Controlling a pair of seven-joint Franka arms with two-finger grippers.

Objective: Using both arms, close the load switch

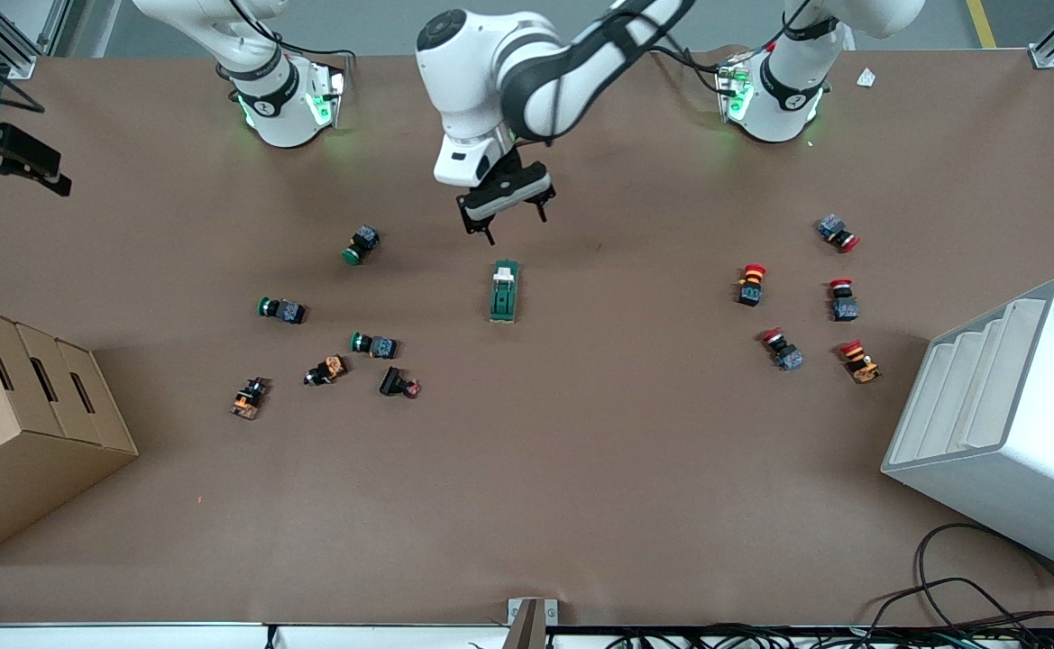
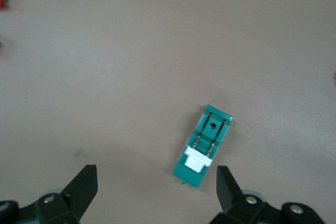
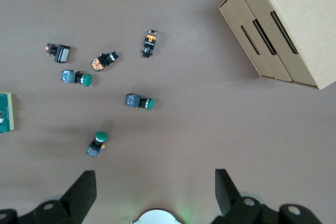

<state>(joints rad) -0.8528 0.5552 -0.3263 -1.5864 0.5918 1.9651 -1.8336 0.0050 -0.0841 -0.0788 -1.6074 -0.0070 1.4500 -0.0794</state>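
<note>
Jaws wide and empty on left gripper (image 1: 516, 216) over load switch (image 1: 504, 291) (right gripper (image 3: 152, 190) likewise, moving)

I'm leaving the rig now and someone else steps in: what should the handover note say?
Left gripper: fingers open, empty, in the air well above the load switch's white-lever end.
Right gripper: fingers open, empty, moving high over the right arm's end of the table, off to one side of the green push buttons.
Load switch: flat on the table near its middle, untouched.
Done: left arm brought in over the switch.
Left: bring in the right arm, hold the switch and close it.
</note>
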